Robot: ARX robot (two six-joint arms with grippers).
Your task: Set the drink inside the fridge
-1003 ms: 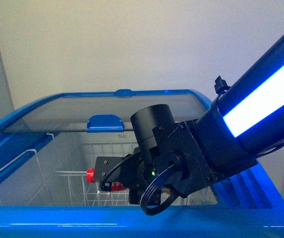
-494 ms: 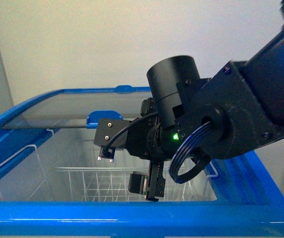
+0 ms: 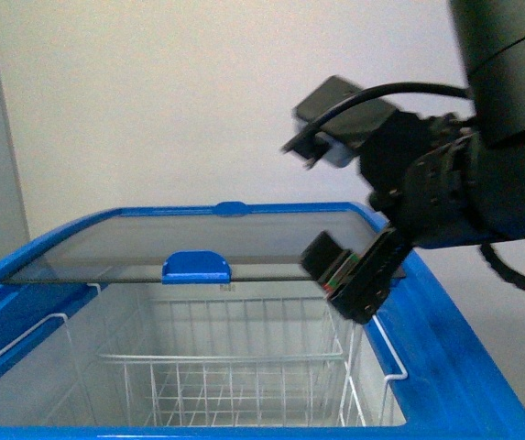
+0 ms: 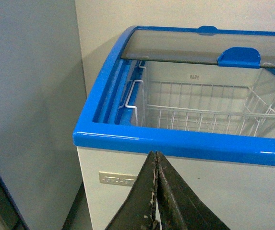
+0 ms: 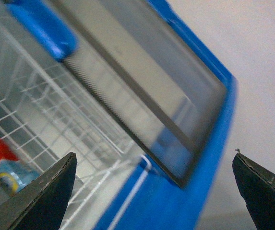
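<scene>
Drink (image 5: 0, 160): only a red-labelled part with a pale blue and yellow patch shows, blurred, lying low inside the fridge among the white wire; seen in the right wrist view alone. Cap and liquid cannot be made out.
Fridge (image 3: 445, 367): white chest body with a thick blue rim. The curved glass lid (image 3: 198, 238) is slid back over the far half, its blue handle (image 3: 196, 266) at the front edge of the glass, and the near half is open.
Wire basket (image 3: 235, 367): white, hung inside the open half, with white wire brackets hooked along both side walls.
Right tool (image 5: 151, 187): 2 dark fingers (image 5: 46, 191) spread wide at the frame's corners, nothing between them; released. In the front view the arm is raised above the fridge's right rim, clear of the opening.
Left tool (image 4: 156, 191): 2 dark fingers pressed together to a point, clenched on nothing, held outside the fridge before its front wall.
Surroundings: pale wall (image 3: 152, 101) behind the fridge; a grey panel (image 4: 29, 105) just beside its left side.
</scene>
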